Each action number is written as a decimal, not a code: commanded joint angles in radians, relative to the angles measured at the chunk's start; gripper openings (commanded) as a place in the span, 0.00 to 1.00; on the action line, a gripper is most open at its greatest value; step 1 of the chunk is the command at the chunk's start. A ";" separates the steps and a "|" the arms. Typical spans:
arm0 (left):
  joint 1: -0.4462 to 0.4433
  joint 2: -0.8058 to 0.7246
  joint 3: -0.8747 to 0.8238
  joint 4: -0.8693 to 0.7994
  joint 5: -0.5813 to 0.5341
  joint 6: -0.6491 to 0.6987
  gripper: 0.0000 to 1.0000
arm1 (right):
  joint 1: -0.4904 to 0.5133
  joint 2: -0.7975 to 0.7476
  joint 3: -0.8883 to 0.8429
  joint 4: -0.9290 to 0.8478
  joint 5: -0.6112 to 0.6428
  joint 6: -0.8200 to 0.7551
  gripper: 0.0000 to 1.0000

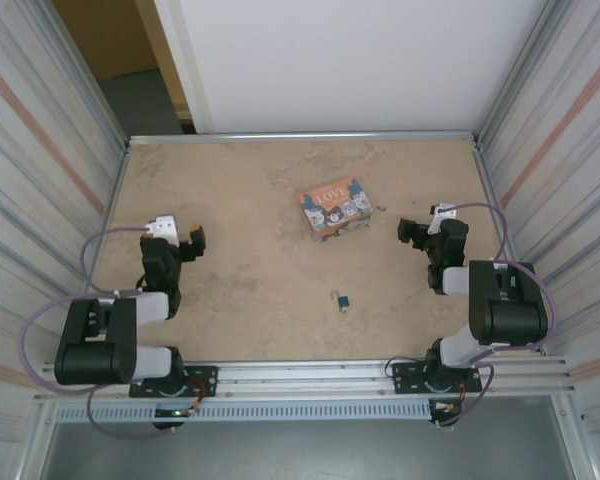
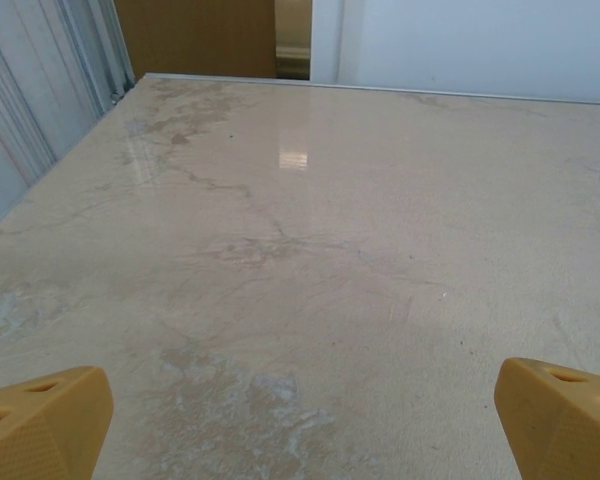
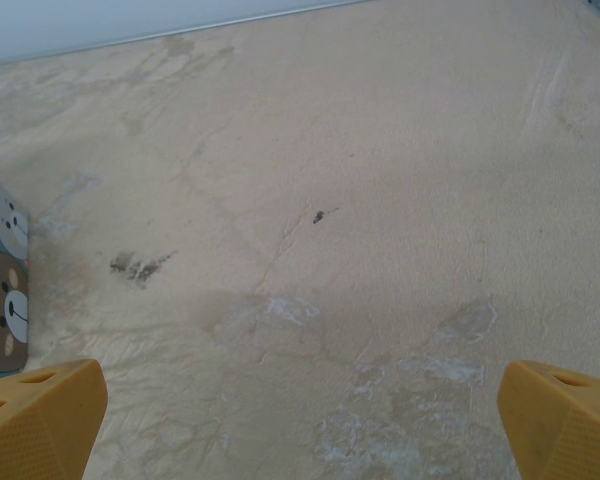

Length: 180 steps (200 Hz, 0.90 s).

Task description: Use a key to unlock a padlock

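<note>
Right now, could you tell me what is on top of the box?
Nothing: the box has a bare printed top. It sits on the table; its inside and underside are hidden.

padlock (image 1: pixel 341 300): blue-teal, silvery shackle | box (image 1: pixel 334 208): orange, cartoon animals | table (image 1: pixel 240 200): beige marbled | left tool fingers (image 2: pixel 42 425): yellow

Left gripper (image 1: pixel 193 241) and right gripper (image 1: pixel 412 232) stand open.

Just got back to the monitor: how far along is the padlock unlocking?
Done: nothing visible. The tiny dark blue-teal padlock lies alone on the beige table, apart from the orange cartoon box. In hand: nothing; left fingers and right fingers stand open and empty. Left: the whole unlocking; I can't make out a key.
</note>
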 commanded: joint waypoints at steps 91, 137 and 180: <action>0.006 0.141 0.084 0.024 0.060 0.028 0.99 | 0.005 0.009 0.015 -0.010 0.020 -0.029 0.99; -0.026 0.160 0.151 -0.077 0.051 0.066 0.99 | 0.006 0.008 0.014 -0.009 0.022 -0.030 0.99; -0.029 0.158 0.154 -0.084 0.050 0.070 0.99 | 0.008 0.007 0.016 -0.011 0.024 -0.032 0.99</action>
